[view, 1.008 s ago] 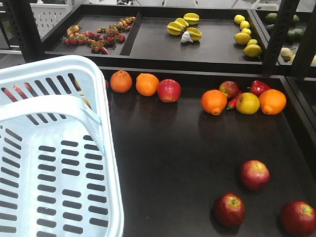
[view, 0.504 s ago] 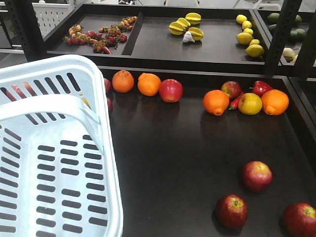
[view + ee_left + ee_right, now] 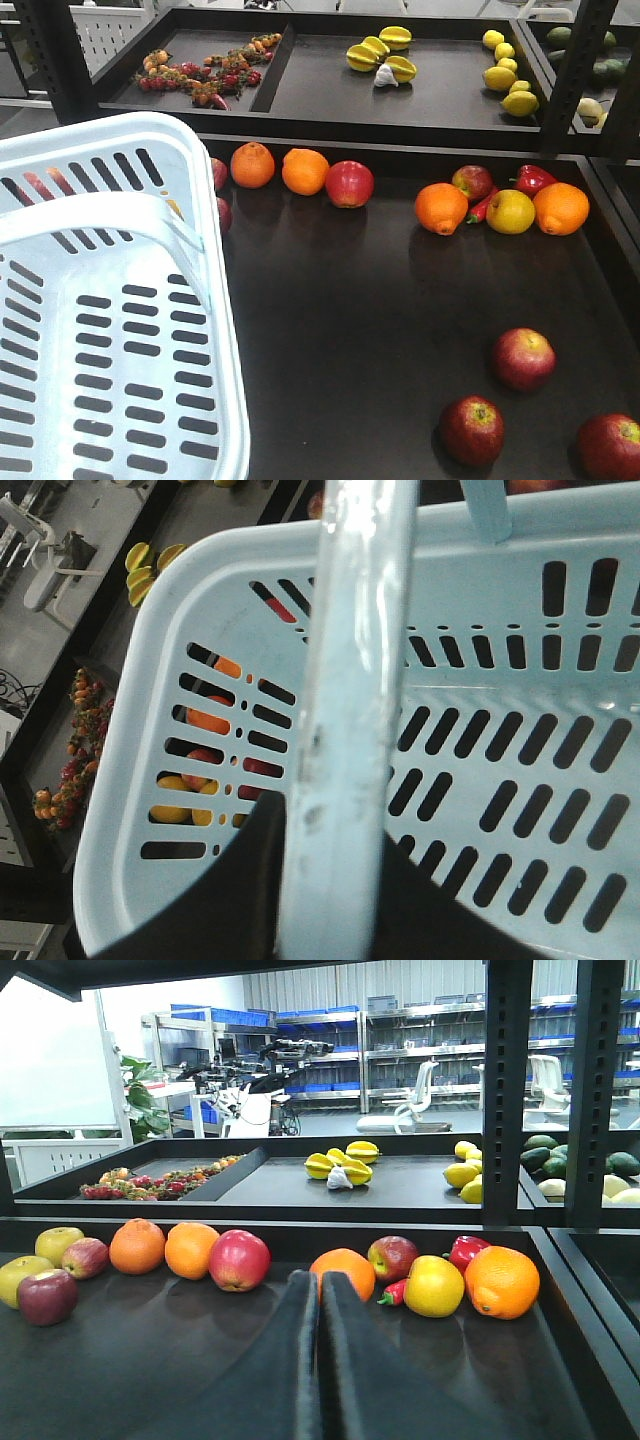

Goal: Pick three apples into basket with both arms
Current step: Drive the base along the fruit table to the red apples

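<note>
Starting nearest, the left gripper (image 3: 330,905) was seen clamped on the flat handle (image 3: 355,660) of the basket (image 3: 120,128), with a black finger on either side. The basket was recorded at the left front of the dark shelf (image 3: 340,320). The right gripper (image 3: 318,1278) was noted with fingers pressed together and nothing between them. Three dark red apples were logged on the shelf at right front, well apart from the basket: near apple (image 3: 471,430), corner apple (image 3: 610,447), rear apple (image 3: 522,358). Farther back, a row with oranges (image 3: 252,164) and a brighter apple (image 3: 349,184) was observed. Starfruit (image 3: 380,55) and lemons (image 3: 510,75) were noted on the far tray (image 3: 440,95).
</note>
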### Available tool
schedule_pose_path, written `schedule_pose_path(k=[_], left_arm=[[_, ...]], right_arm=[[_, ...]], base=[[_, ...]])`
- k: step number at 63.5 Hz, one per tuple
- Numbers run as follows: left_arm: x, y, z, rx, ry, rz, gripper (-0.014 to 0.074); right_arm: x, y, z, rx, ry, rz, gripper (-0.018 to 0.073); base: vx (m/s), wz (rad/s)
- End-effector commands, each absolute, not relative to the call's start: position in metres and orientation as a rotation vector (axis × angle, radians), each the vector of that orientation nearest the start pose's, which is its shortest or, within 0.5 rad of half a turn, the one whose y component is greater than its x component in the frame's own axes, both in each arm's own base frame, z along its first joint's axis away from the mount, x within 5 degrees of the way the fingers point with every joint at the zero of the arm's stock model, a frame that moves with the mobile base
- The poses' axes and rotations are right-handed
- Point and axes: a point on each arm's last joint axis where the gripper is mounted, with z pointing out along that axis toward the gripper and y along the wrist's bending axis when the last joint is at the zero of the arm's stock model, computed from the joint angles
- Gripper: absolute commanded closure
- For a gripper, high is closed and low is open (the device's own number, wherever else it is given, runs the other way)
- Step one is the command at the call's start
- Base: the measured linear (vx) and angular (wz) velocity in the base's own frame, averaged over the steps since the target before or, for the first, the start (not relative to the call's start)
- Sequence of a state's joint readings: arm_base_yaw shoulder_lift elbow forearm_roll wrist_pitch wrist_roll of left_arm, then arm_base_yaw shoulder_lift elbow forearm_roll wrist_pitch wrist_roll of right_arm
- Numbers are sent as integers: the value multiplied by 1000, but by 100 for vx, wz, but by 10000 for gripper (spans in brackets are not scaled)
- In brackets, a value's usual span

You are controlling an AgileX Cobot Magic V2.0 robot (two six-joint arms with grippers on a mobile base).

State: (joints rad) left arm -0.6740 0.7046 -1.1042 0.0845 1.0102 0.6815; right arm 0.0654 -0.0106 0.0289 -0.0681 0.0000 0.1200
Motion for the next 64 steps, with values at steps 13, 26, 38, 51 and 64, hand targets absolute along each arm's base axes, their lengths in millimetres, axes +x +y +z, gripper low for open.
schedule_pose_path(k=[13, 26, 38, 51, 64], left_arm=[[82, -58, 444, 1230, 1534, 95, 604], [82, -58, 444, 1230, 1534, 95, 604], [82, -58, 444, 1230, 1534, 95, 604], [82, -58, 444, 1230, 1534, 95, 604], [82, -58, 444, 1230, 1534, 95, 604]], right_arm=[[56, 4, 206, -17, 1437, 88, 568], [56, 4, 206, -17, 1437, 88, 568], [56, 4, 206, -17, 1437, 88, 568], [56, 4, 206, -17, 1437, 88, 568], [56, 4, 206, -17, 1437, 88, 568]], base=[[0, 0], [0, 0], [-1, -3], [-3, -10], [-3, -8]])
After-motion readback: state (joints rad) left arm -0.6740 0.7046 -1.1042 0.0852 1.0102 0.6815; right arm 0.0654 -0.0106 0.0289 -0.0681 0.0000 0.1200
